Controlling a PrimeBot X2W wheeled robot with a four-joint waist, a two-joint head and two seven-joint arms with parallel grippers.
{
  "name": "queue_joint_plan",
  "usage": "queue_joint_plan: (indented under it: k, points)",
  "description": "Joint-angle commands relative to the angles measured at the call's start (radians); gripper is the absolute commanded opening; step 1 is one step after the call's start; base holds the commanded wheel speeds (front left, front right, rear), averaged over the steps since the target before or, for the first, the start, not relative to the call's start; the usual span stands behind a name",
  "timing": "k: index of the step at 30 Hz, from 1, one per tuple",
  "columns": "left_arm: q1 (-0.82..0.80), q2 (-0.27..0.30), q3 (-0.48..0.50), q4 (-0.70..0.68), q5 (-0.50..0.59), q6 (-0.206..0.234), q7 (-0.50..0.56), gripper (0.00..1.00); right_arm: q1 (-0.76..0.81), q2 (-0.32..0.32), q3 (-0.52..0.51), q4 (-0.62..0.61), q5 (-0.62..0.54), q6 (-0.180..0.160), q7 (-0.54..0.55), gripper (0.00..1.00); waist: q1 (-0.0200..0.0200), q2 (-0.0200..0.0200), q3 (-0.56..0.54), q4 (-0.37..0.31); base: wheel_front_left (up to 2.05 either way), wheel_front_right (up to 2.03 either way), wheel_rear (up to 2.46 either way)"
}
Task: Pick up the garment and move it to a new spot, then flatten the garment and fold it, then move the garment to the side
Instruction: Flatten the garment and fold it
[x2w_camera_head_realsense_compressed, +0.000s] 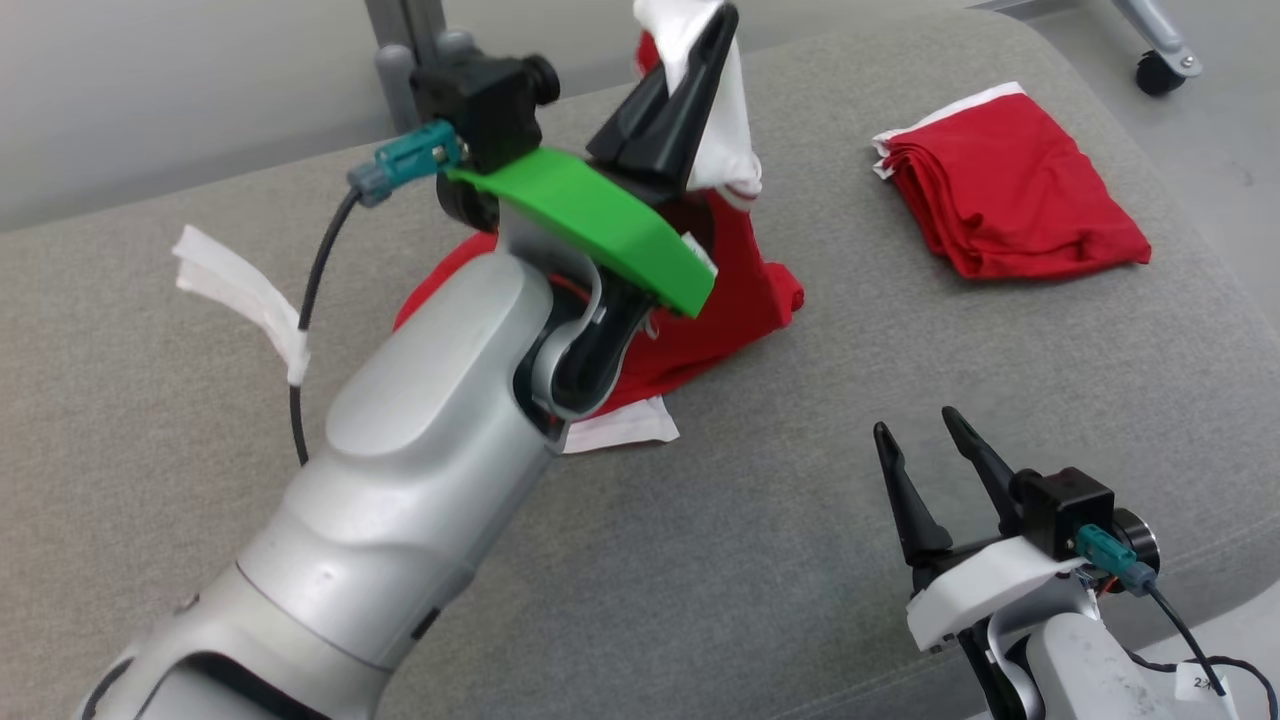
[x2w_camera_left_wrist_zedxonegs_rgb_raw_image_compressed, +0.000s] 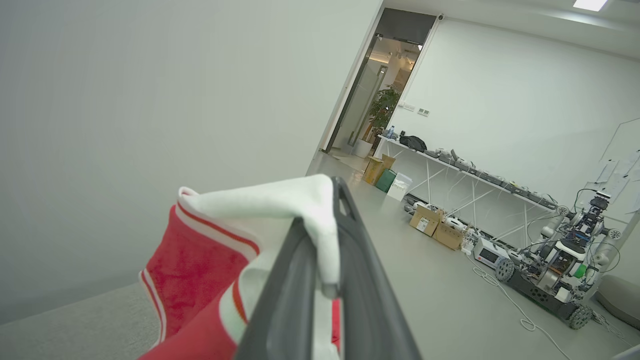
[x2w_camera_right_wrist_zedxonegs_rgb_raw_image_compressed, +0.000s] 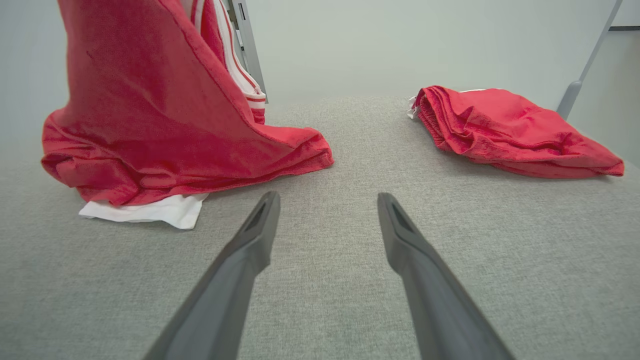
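A grey padded surface (x2w_camera_head_realsense_compressed: 760, 560) carries a red garment (x2w_camera_head_realsense_compressed: 740, 290) with white trim, part-lifted near the middle, its lower folds bunched on the padding. A second red garment (x2w_camera_head_realsense_compressed: 1010, 185) lies folded, well apart to the right. The left gripper (x2w_camera_head_realsense_compressed: 722, 20) is pinched shut on a white edge band, raised above the heap. The right gripper (x2w_camera_head_realsense_compressed: 915, 422) hovers low with its fingers spread, holding nothing. The cloth looks light, soft and limp (it drapes like a tent from the single pinch), so it will probably sag and swing. A second hold on the banded hem or an opposite corner looks best for spreading it.
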Motion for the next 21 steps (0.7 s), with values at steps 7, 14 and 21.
queue_joint_plan:
  k: [7, 14, 21]
  points:
    - [-0.177, 0.009, 0.051, 0.058, 0.002, 0.048, -0.052, 0.0, 0.013, -0.004, -0.022, -0.002, 0.011, -0.002, -0.004, 1.0, 0.0, -0.0001, -0.016, -0.026, 0.0, 0.0, 0.0]
    - [-0.15, 0.118, 0.193, 0.036, -0.003, 0.037, -0.063, 0.0, 0.029, -0.003, -0.065, -0.013, 0.003, -0.002, -0.004, 1.0, 0.0, -0.0001, -0.018, 0.038, 0.0, 0.0, 0.0]
    - [0.14, 0.235, 0.309, -0.042, -0.032, 0.067, -0.064, 0.0, 0.034, -0.004, -0.074, -0.02, 0.0, -0.002, -0.004, 1.0, 0.0, -0.0001, -0.02, 0.097, 0.0, 0.0, 0.0]
